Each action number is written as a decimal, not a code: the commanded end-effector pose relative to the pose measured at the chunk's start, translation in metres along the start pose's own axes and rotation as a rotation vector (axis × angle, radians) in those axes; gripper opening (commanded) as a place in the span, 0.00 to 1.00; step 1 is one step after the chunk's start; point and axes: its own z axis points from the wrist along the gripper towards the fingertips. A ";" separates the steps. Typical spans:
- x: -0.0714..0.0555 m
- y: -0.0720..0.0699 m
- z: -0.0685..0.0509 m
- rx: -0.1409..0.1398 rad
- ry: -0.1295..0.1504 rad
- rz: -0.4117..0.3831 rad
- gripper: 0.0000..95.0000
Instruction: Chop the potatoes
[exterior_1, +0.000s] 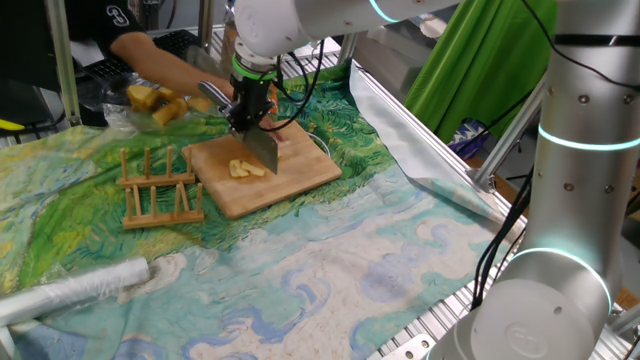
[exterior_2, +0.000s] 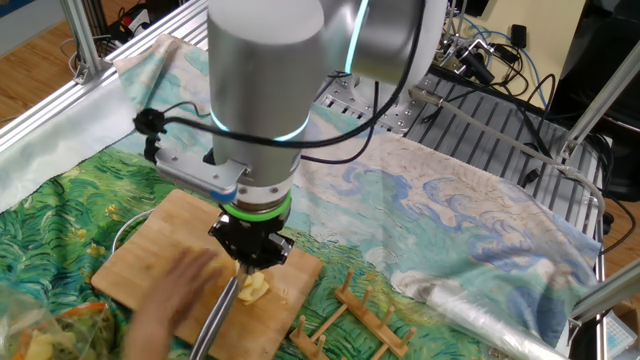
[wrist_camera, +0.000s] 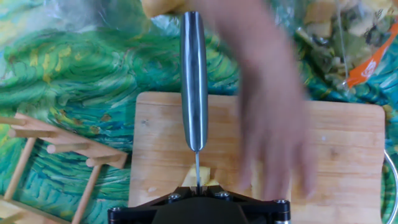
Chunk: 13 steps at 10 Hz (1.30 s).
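My black two-finger gripper (exterior_1: 247, 112) is clamped on a steel-bladed kitchen knife (exterior_1: 262, 148) whose grey metal handle (wrist_camera: 194, 74) runs away from my hand camera, blade edge down among the pale-yellow potato pieces (exterior_1: 246, 169). They lie near the middle of the rectangular wooden cutting board (exterior_1: 300, 175). A person's blurred bare hand (wrist_camera: 273, 130) reaches over the board beside the blade. Everything sits on a green-and-blue painted cloth (exterior_1: 330, 270) over an aluminium-frame table, with a small wooden peg rack (exterior_1: 160, 188) just beside the board.
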 end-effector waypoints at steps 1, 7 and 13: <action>0.003 0.000 0.000 0.004 -0.010 0.010 0.00; -0.017 -0.001 0.014 0.008 0.001 0.050 0.00; -0.031 0.011 0.039 -0.035 -0.012 0.157 0.00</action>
